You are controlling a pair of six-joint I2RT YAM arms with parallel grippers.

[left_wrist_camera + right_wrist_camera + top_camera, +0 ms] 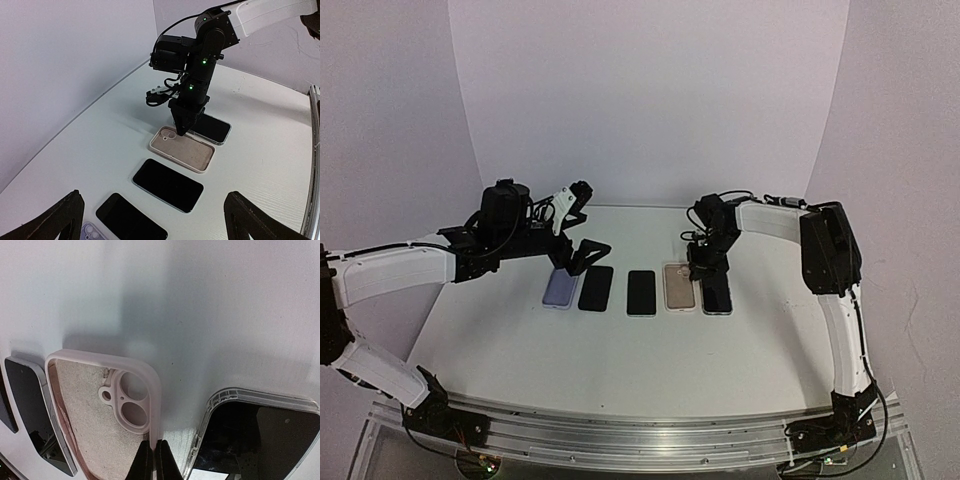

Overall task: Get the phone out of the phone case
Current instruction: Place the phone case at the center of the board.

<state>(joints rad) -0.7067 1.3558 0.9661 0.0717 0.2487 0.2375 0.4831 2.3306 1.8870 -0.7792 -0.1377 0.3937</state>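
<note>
An empty pink phone case [90, 415] lies open side up, showing its beige lining and camera cut-out; it also shows in the top view [679, 286] and the left wrist view [186, 151]. My right gripper [153, 456] is shut on the case's right rim near the camera corner; it also shows in the top view [699, 268] and the left wrist view [182, 128]. A black phone in a clear case [255, 440] lies just right of it, screen up. My left gripper [583, 225] is open and empty, held above the left end of the row.
More items lie in the row: a black phone [641, 292], another black phone [596, 288] and a lavender case [560, 288] at the left end. In the left wrist view, the fingers [52, 220] frame these phones [167, 185]. White walls stand behind.
</note>
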